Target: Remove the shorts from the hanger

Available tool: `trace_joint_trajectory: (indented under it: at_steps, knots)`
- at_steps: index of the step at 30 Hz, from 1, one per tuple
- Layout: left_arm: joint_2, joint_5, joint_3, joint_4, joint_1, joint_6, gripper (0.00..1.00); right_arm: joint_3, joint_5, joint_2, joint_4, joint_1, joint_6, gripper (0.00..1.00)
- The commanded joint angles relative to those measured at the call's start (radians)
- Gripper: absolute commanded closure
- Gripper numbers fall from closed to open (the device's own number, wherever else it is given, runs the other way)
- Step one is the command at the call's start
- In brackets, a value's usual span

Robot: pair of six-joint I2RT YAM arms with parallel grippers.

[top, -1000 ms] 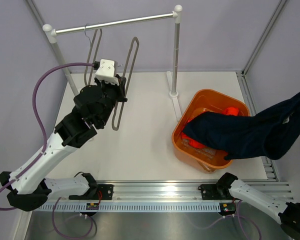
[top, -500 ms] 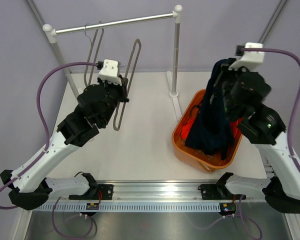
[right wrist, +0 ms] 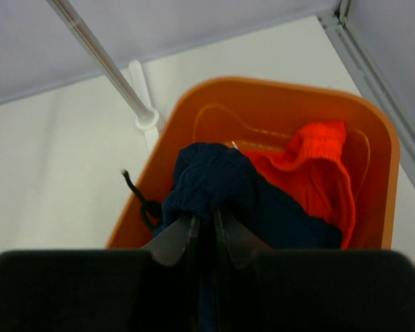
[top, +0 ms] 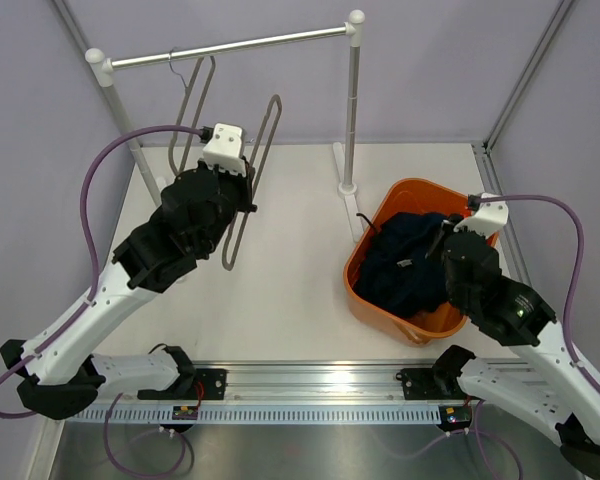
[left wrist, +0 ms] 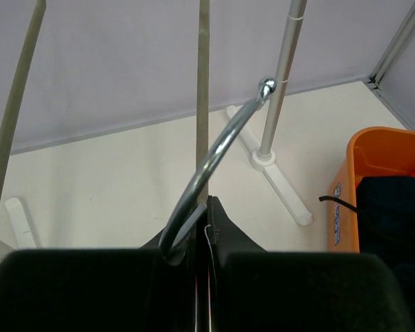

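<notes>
Two closed grips: left pincer (left wrist: 202, 216) on hanger (left wrist: 221, 146), right pincer (right wrist: 205, 225) on shorts (right wrist: 214, 176) inside orange bin (right wrist: 297, 104).

From above, the right gripper (right wrist: 205, 223) sits in view beside its own wrist (top: 470, 258); the shorts (top: 405, 262) cover the red cloth (right wrist: 315, 173) in the orange bin (top: 380, 215).

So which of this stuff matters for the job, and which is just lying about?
Job:
- shorts, off the hanger, pinched by the right gripper
- hanger, clamped in the left gripper

Lying about:
- bin, which the shorts now lie in
- red cloth in the bin
- rack
</notes>
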Motion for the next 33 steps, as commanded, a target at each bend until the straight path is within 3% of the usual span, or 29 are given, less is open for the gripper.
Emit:
trace_joint_trajectory:
  at_steps: [1, 6, 10, 16, 27, 33]
  knots:
    - [0.012, 0.027, 0.092, -0.043, 0.001, -0.021, 1.00, -0.074, -0.019, -0.036, -0.043, -0.003, 0.171, 0.76]
    - [0.090, 0.077, 0.229, -0.176, 0.008, -0.047, 1.00, -0.037, -0.045, -0.038, -0.082, -0.005, 0.162, 0.34]
    - [0.176, 0.125, 0.353, -0.288, 0.057, -0.067, 1.00, 0.026, -0.085, -0.046, -0.071, -0.005, 0.125, 0.20]
    - [0.233, 0.385, 0.421, -0.267, 0.269, -0.108, 1.00, 0.075, -0.114, -0.033, -0.039, -0.003, 0.077, 0.17]
    - [0.578, 0.403, 0.870, -0.269, 0.378, -0.108, 1.00, 0.147, -0.133, 0.000, -0.005, -0.005, 0.008, 0.15]
    - [0.647, 0.389, 0.849, -0.108, 0.390, -0.131, 1.00, 0.164, -0.162, -0.013, 0.003, -0.005, -0.023, 0.15]
